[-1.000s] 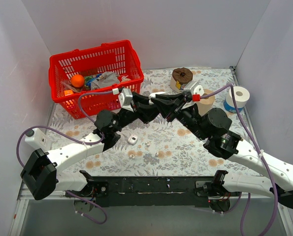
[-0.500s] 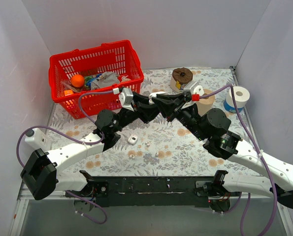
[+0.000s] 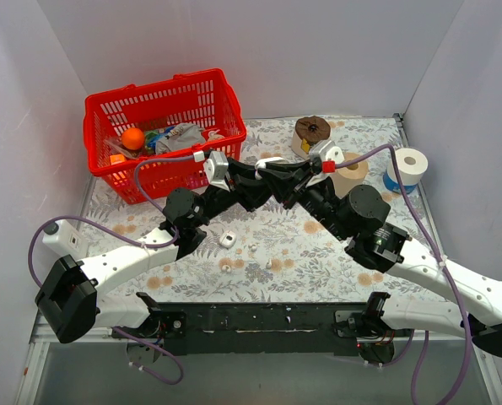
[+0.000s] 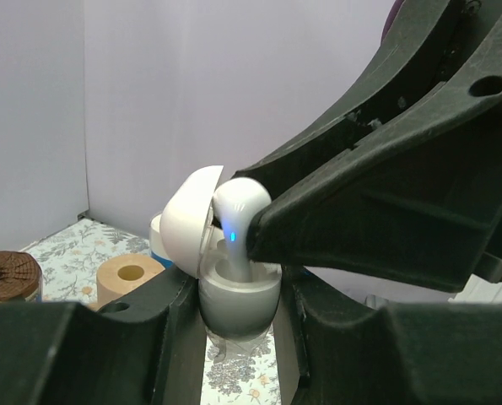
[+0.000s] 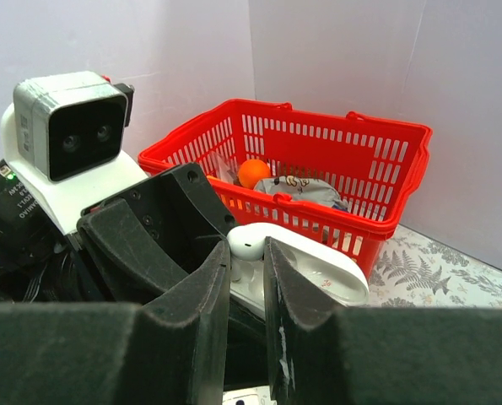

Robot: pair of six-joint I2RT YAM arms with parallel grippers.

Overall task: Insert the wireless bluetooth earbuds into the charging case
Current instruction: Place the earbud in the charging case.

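A red plastic mesh basket [image 3: 162, 99] stood at the far left of the floral-patterned table cover [image 3: 293, 253]. It held a small orange ball [image 3: 132, 138] beside a crumpled grey bundle [image 3: 181, 135] (its material could not be told). At the far right sat a dark brown ridged roll [image 3: 312, 129], a tan roll with a round centre hole [image 3: 352, 173] and a white roll with a blue underside [image 3: 409, 164].

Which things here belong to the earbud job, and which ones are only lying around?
For the job: charging case, lid open; earbud at its opening.
Lying about: red basket, orange ball, brown roll, tan roll, white roll.
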